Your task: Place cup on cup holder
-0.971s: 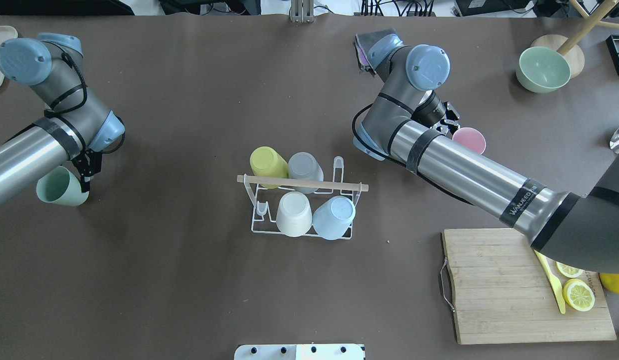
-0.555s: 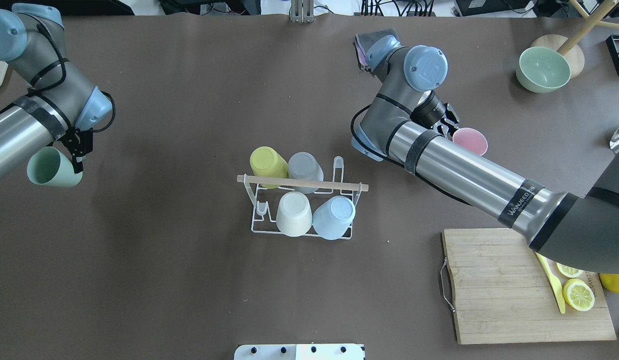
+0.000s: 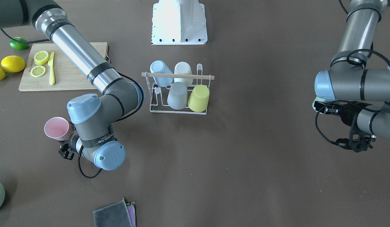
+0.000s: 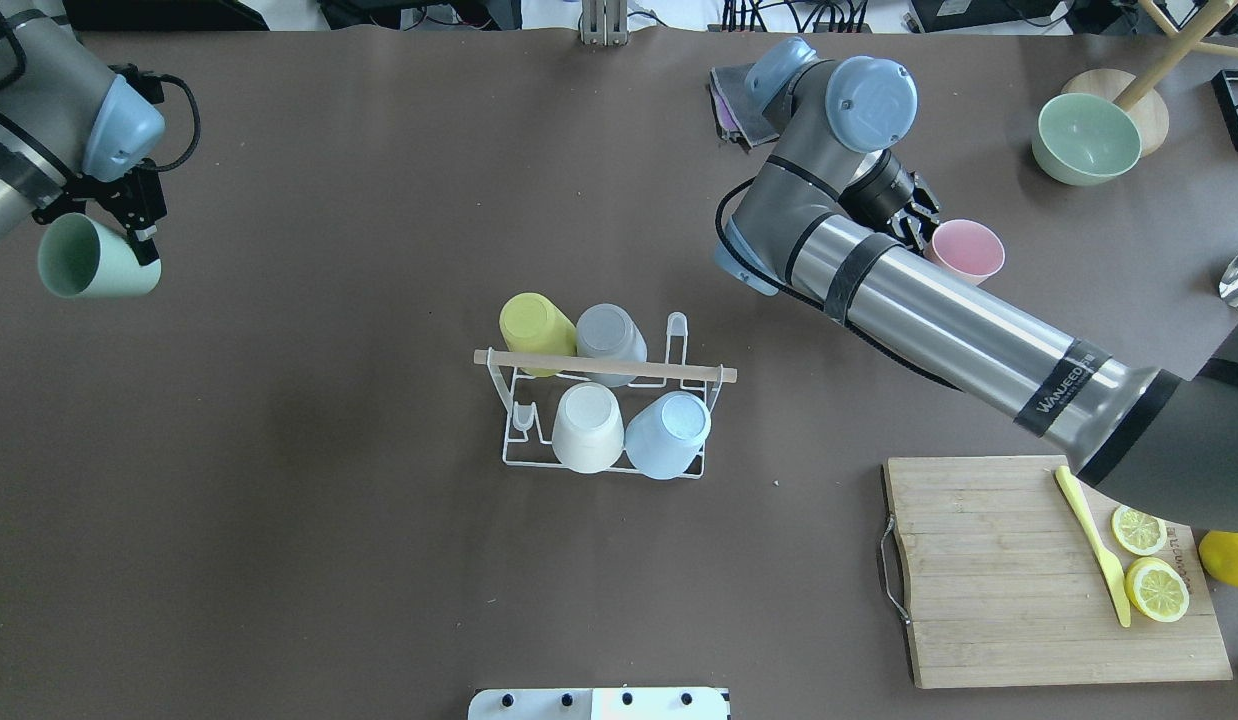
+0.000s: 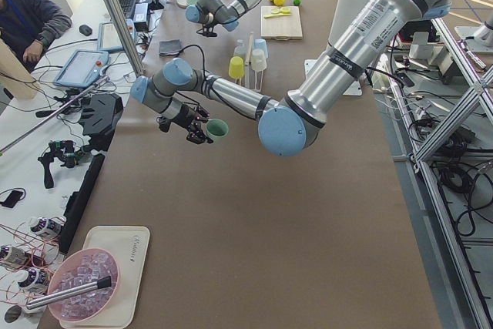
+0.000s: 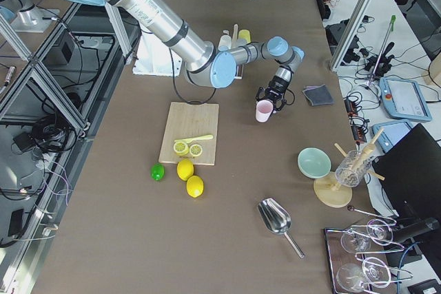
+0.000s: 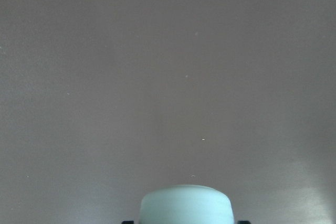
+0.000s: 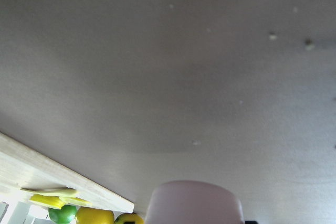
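Observation:
The cup holder [image 4: 515, 458], a white wire rack with a wooden rod [image 4: 604, 366] across its top, stands mid-table. Yellow [image 4: 535, 330], grey [image 4: 609, 340], white [image 4: 587, 428] and blue [image 4: 667, 434] cups sit upside down on it. My left gripper [image 4: 131, 248] is shut on a mint green cup [image 4: 84, 270], held on its side above the table at the far left, well away from the rack. This cup also shows in the left wrist view [image 7: 187, 205]. My right gripper [image 4: 924, 228] is shut on a pink cup [image 4: 969, 250], right of the rack, also seen front-facing [image 3: 56, 127].
A bamboo cutting board [image 4: 979, 580] with lemon slices and a yellow knife [image 4: 1091, 545] lies at the near right. A green bowl [image 4: 1084, 138] and a folded cloth [image 4: 727, 100] sit at the far side. The robot's white base [image 4: 599, 703] is at the near edge.
My left arm has carried the green cup toward the far left of the table. My right arm has shifted the pink cup a little farther away and to the right.

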### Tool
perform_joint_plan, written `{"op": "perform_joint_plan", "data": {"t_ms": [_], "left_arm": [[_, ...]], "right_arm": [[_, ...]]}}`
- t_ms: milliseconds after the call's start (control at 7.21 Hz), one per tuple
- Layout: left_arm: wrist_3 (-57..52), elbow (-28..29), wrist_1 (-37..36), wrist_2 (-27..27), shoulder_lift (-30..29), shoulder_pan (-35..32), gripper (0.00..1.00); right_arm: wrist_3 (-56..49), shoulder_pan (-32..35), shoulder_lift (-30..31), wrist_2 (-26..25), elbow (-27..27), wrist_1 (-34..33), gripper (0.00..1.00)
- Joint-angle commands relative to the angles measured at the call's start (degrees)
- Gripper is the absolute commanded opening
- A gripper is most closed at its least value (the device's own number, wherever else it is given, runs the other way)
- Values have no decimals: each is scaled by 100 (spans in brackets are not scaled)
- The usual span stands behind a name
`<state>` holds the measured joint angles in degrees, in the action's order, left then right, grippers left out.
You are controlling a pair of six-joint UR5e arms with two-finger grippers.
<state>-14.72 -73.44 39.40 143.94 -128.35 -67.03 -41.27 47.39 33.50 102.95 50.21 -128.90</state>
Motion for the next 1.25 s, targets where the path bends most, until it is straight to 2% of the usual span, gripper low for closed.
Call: {"op": "perform_joint_plan", "data": {"t_ms": [0,139,278,555,694,833,971,1110], "left_arm": [[48,-433,390,335,12,-353,44],[57,-704,463,476,21,-494,44],[275,-898,698,634,73,-617,44],[1325,-1399,2230,767,580,-706,44],[1923,-1532,3178,767,775,-732,44],[2538,-1690,4189,767,1046,-741,44],[3284,-1804,5373,759,1301,-741,41],[3979,-1805,6438,724,1417,-741,41]], "right_arm": [[40,540,532,110,1189,-57,49],[83,839,848,329,1646,231,49],[206,1251,1051,862,1868,677,49],[880,1964,1237,2055,2351,1443,50],[1293,2158,1507,2576,2545,2178,50],[1671,2239,2102,3146,2582,3499,50],[2997,2239,2525,3274,2660,4974,50],[3837,2222,2642,3293,2600,5954,50]]}}
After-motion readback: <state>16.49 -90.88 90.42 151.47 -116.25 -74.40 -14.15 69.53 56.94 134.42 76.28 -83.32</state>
